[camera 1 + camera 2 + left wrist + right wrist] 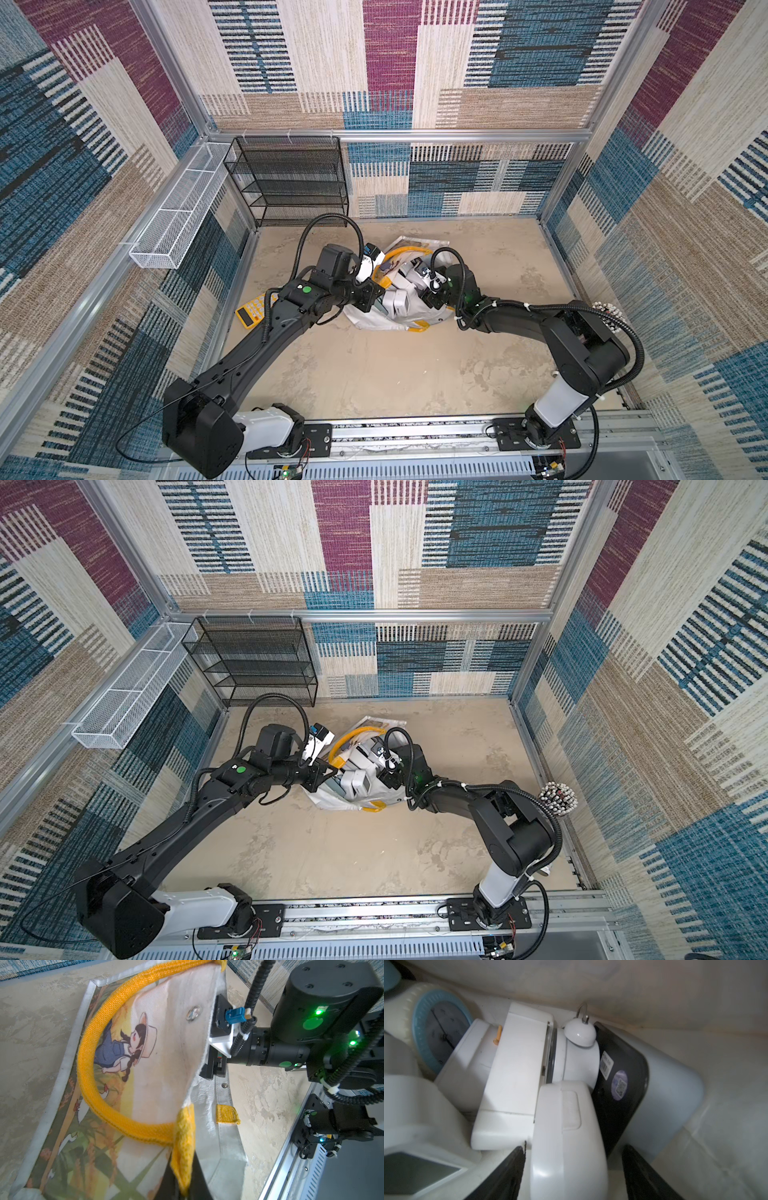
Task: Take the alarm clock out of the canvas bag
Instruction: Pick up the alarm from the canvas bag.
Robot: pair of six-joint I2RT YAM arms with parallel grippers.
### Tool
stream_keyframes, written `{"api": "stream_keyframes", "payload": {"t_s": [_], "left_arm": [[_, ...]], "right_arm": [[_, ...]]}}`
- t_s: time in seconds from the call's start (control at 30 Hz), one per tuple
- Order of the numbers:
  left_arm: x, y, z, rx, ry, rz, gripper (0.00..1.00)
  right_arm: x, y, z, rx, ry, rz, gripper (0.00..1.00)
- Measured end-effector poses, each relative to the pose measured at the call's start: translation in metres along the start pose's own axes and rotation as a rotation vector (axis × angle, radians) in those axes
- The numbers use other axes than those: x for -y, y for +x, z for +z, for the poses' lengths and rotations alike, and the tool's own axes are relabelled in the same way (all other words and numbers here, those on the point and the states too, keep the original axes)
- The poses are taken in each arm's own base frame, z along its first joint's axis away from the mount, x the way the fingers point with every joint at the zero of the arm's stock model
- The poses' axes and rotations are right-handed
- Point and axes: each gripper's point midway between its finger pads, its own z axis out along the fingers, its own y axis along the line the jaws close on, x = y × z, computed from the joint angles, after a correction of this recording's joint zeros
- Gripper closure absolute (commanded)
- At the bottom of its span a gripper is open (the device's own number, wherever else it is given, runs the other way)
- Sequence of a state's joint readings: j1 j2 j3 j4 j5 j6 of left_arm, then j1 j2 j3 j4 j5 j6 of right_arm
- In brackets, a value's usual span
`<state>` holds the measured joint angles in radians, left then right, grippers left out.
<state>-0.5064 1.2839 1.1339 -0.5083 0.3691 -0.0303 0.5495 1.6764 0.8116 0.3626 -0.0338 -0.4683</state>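
Inside the canvas bag (pixel 166 1047), your right gripper (pixel 574 1148) straddles the white alarm clock (pixel 566 1122), jaws apart, unclamped. The left gripper (pixel 184 1169) is clamped on the bag's yellow patch (pixel 184 1124). Risk: the rounded shell could slip, and the bell clock (pixel 580 1059) may snag.

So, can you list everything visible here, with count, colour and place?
soft white canvas bag with yellow straps: one, white and yellow, table middle.
clocks: at least three, white, one blue-rimmed, inside bag.
yellow calculator: one, yellow, under left arm.
black wire-mesh shelf rack: one, black, rear left corner.
white wire-mesh basket: one, white, left wall.
studded ball: one, whitish, right edge.
left hand: one, black, shut on bag's yellow patch.
right hand: one, black, open astride white rounded clock.
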Motion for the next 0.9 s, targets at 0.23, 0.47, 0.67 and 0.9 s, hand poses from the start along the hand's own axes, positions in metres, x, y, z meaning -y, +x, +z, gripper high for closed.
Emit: {"api": "stream_keyframes", "payload": {"t_s": [0.23,0.47,0.67,0.9], "left_arm": [[-0.002,0.001,0.001,0.0,-0.008,0.0,1.0],[-0.002,0.002,0.0,0.007,-0.013,0.002,1.0],[-0.004,0.003,0.0,0.008,-0.022,-0.002,1.0],[-0.009,0.002,0.001,0.01,-0.051,-0.015,1.0]], "right_arm": [[-0.005,0.001,-0.001,-0.008,-0.028,0.002,0.32],[-0.006,-0.009,0.0,0.018,-0.051,0.042,0.43],[-0.012,-0.013,-0.001,0.032,-0.079,0.064,0.53],[-0.015,-0.016,0.0,0.033,-0.086,0.072,0.64]]}}
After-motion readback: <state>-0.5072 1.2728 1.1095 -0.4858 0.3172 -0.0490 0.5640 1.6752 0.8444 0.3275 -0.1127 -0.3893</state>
